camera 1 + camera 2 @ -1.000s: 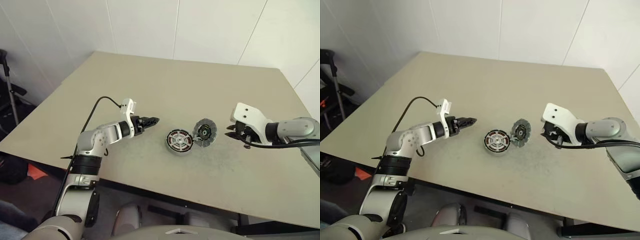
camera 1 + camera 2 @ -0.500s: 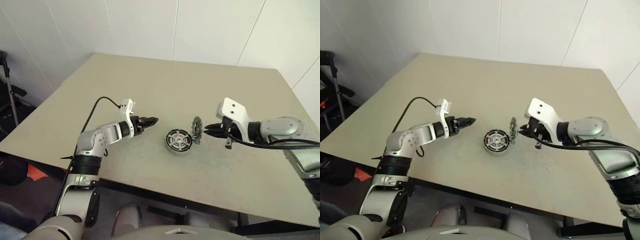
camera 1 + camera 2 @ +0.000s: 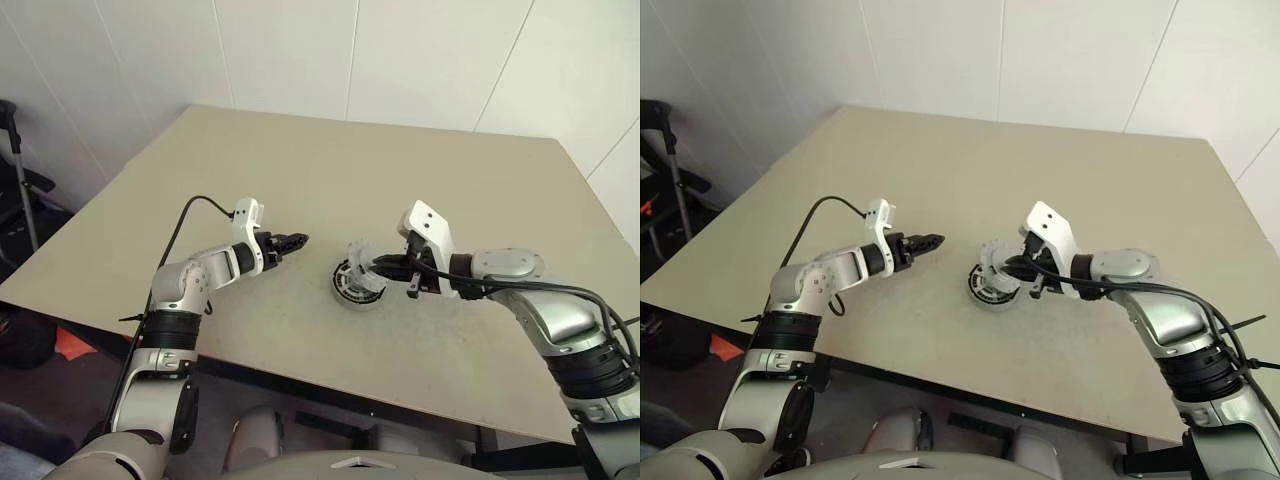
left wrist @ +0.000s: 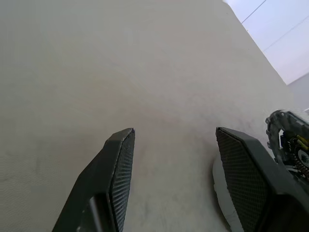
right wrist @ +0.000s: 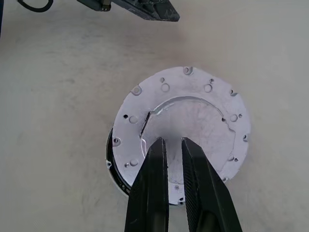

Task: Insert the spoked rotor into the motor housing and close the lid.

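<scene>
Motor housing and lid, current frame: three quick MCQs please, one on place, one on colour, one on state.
1. Where is the left gripper relative to the motor housing?
A. Directly above it
B. To its left, apart from it
C. To its right, touching it

2. What colour is the lid's outer face?
A. Black
B. Copper
C. Silver-grey

3. How does the lid stand?
A. Tipped over the housing, not yet flat
B. Lying open flat on the table
C. Lifted away by the left gripper

Answers:
1 B: the left gripper hovers open over bare table, left of the motor housing.
2 C: the lid shows a pale silver-grey plate with small holes.
3 A: the right gripper presses on the lid's back, which slants above the housing.
</scene>
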